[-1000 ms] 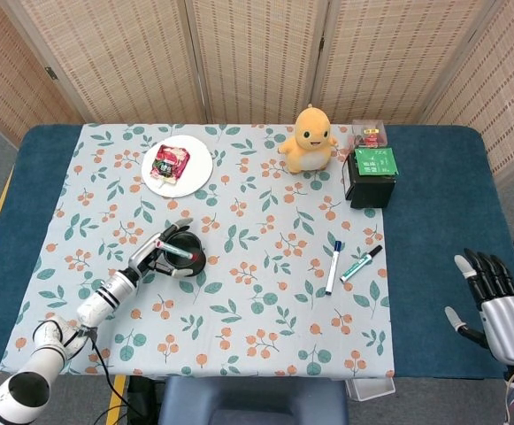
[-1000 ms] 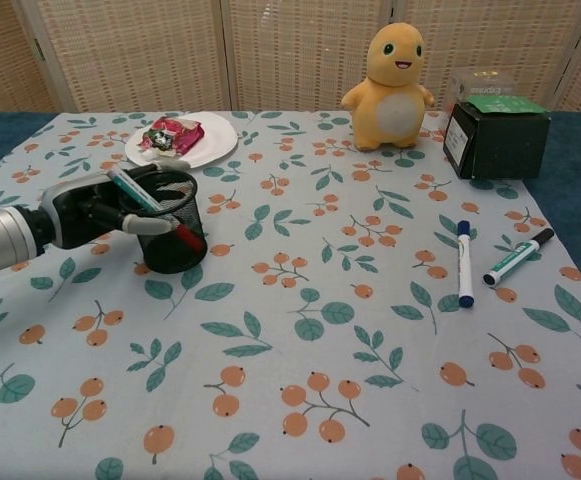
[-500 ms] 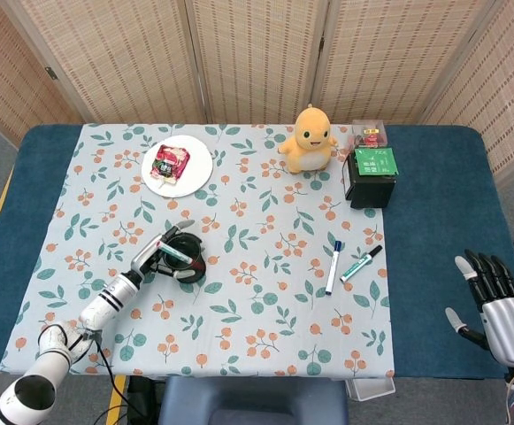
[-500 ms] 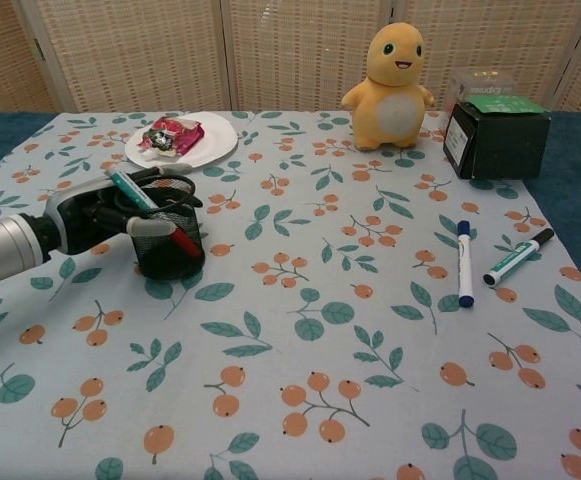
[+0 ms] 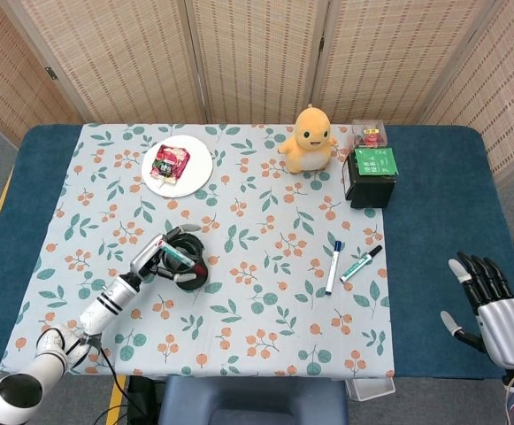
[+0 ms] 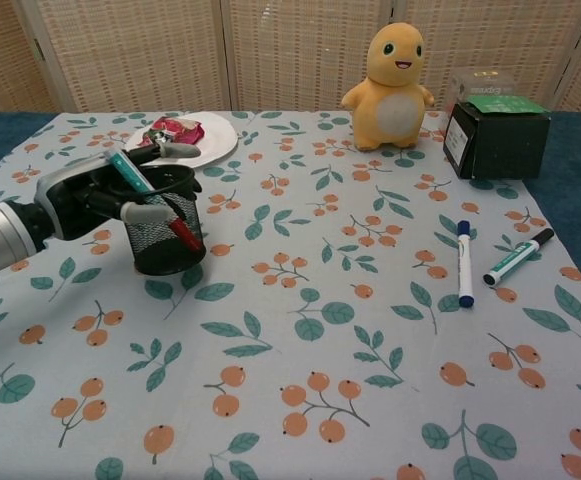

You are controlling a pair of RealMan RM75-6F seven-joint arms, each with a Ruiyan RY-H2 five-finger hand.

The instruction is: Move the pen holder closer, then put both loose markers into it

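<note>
At the left of the frame the left hand gripped the black mesh pen holder, its fingers wrapped around the rim and wall; a green-and-red marker leaned inside the holder, slanting across the hand. The holder stood on the floral tablecloth at left of centre, below the white plate with its snack packet.

The two loose markers lay right of centre, just beside each other: the blue-capped marker running nearly up and down the frame, the green marker slanted to its right. Both were well apart from the holder. The right hand hung at the lower right edge of the head view, off the cloth, fingers spread and holding nothing.

The step in hand looked like drawing the holder nearer. To do it well the grip should stay low and firm on the wall, the base kept flat so the mesh cup would not tip or snag the cloth, and it should end within easy reach of the markers.
</note>
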